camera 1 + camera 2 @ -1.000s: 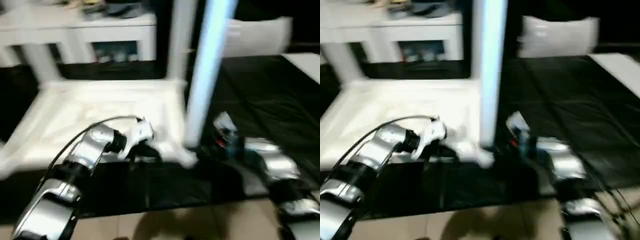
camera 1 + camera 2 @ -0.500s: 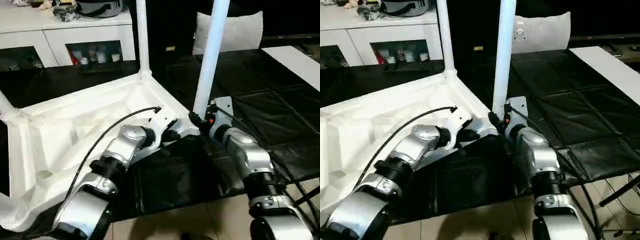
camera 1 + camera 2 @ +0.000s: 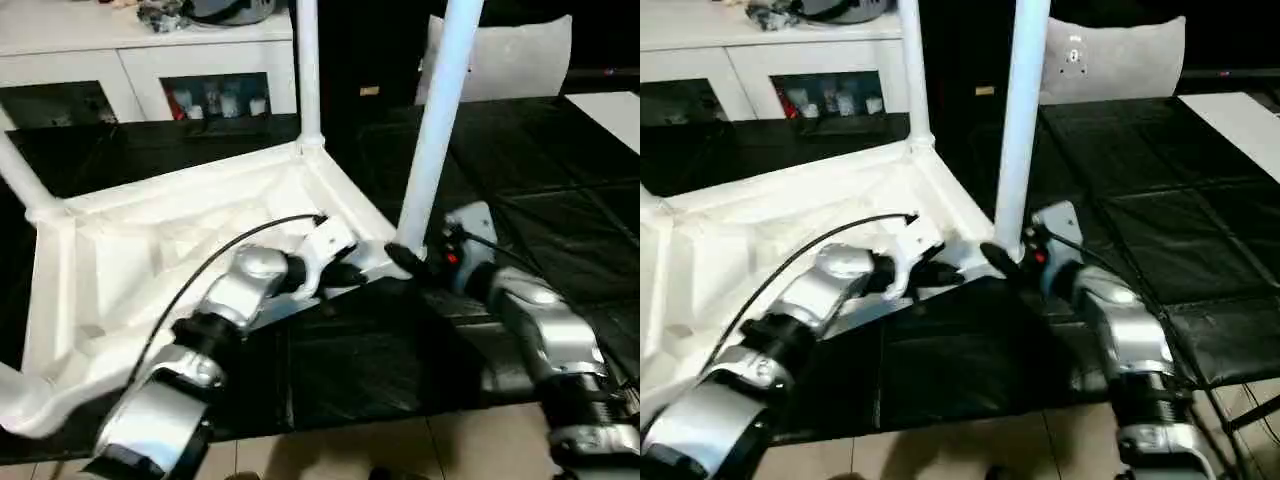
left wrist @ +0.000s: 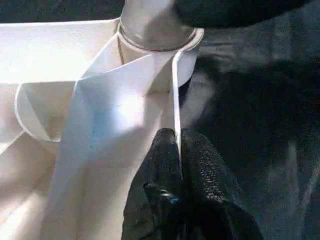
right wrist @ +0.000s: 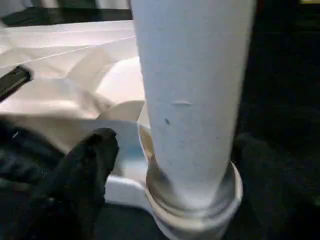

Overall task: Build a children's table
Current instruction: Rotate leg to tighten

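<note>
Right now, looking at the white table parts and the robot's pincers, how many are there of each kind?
Table top: 1
Legs: 3, namely far leg, near leg, left leg; a cut-off white tube may be a fourth
Pincers: 2, namely left pincer, right pincer
Total: 6 sure

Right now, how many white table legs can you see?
4: far-corner leg; near-right leg beside the right tool; far-left leg; near-left leg, mostly cut off. Left tool pinches the table rim.
</note>
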